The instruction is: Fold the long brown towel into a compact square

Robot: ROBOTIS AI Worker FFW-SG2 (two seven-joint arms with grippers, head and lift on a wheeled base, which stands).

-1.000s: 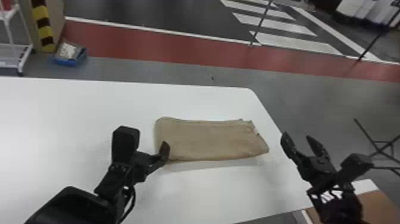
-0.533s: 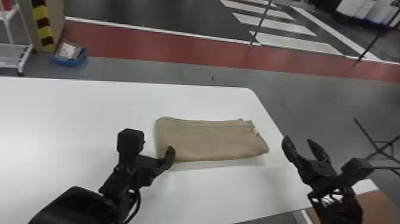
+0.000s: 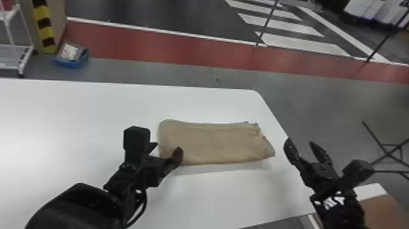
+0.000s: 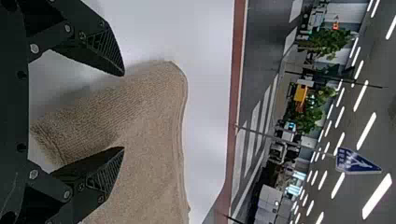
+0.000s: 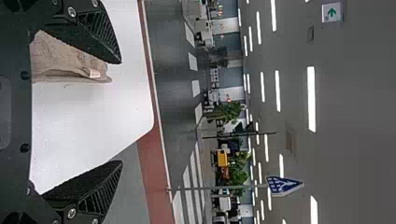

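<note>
See brown towel (image 3: 216, 144) flat on table (image 3: 76, 121). With left gripper (image 3: 167, 147) spread wide at towel's 9 o'clock end, pinch every layer low; fold squarely toward 3 o'clock. Park right gripper (image 3: 300, 142), also wide, beyond 3 o'clock edge.

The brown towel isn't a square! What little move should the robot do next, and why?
Probably lower the left gripper and pinch the towel's left end, ready to fold it over. That gripper is open, one finger over the towel, the other past its edge, and the towel is longer than wide.
</note>
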